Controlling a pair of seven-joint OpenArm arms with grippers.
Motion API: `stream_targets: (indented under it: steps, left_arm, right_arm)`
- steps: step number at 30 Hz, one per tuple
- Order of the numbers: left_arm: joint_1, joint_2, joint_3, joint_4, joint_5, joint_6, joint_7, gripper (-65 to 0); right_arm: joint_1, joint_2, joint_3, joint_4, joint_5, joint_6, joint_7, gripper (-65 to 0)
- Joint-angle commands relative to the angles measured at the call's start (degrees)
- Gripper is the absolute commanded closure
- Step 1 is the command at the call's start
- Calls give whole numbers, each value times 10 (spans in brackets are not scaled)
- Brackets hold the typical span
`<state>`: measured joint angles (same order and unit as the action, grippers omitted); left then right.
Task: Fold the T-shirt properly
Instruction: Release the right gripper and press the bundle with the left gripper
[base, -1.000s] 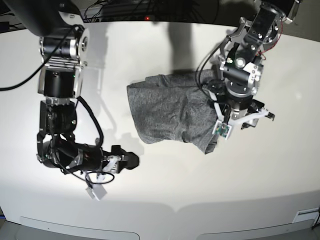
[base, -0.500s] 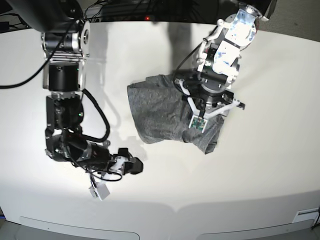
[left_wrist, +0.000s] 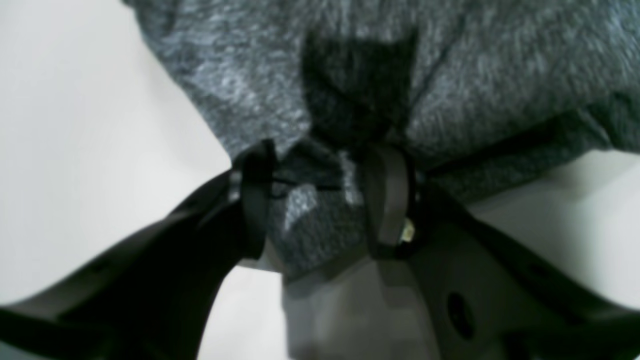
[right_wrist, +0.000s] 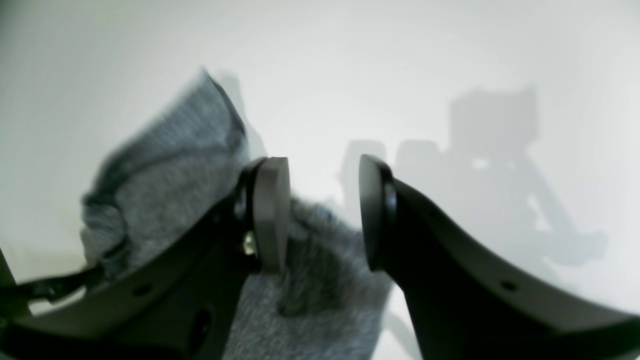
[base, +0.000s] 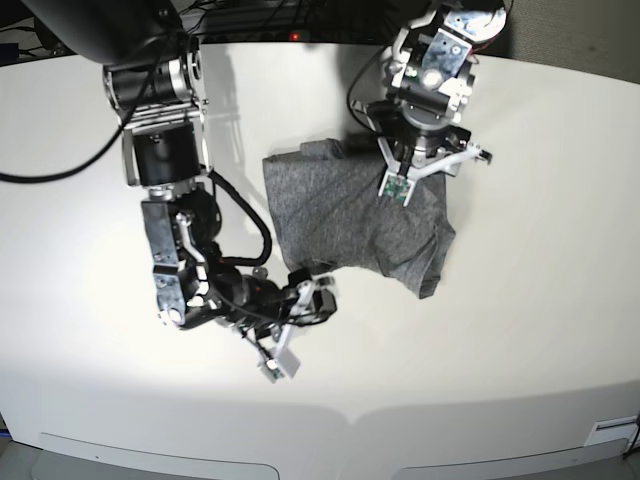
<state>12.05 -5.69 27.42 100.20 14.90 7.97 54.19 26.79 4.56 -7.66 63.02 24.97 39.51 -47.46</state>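
The heather-grey T-shirt (base: 345, 215) lies bunched and partly folded in the middle of the white table (base: 540, 300). My left gripper (base: 425, 165) stands over the shirt's upper right part. In the left wrist view the left gripper (left_wrist: 322, 155) has a bunched fold of the shirt (left_wrist: 310, 215) beneath its part-open fingers. My right gripper (base: 322, 292) hovers at the shirt's lower left edge. In the right wrist view the right gripper (right_wrist: 322, 165) is open, with a corner of the shirt (right_wrist: 165, 170) beneath and just beyond its fingers.
Dark cables (base: 250, 15) run along the table's far edge. The right arm's links (base: 165, 170) stretch down the left side of the table. The table's front edge (base: 320, 420) runs along the bottom of the base view.
My left gripper has moved up and left across the shirt. My right gripper has swung right along the table to the shirt's lower left edge.
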Motion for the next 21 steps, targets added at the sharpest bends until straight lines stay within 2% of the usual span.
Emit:
stream_targets:
  steps: [1,4,6,11,16,21]
  left_arm:
    - [-5,2,0,9,-5,0,-3,-290]
    - [-5,-1,0,9,-2,-1,-25,-290]
    - [-5,-2,0,8,0,-1,-35,-290]
    - [-5,-2,0,8,1,-1,-40,-290]
    - [-7,-2,0,8,7,-2,-68,-290]
    - [-10,-2,0,7,0,-38,-99,-290]
  right_arm:
    - [19,-1,-6,0,2,5,12,-237]
    - [17,-1,-19,-22,-26,5,11,-237]
    - [11,3,-18,-24,-17,5,-9,-237]
    - [-22,40,-17,-24,70,5,-56,-237]
    - [-58,84,-17,-22,120,5,-79,-237]
    - [-89,119,-17,-1,206,5,-141,-237]
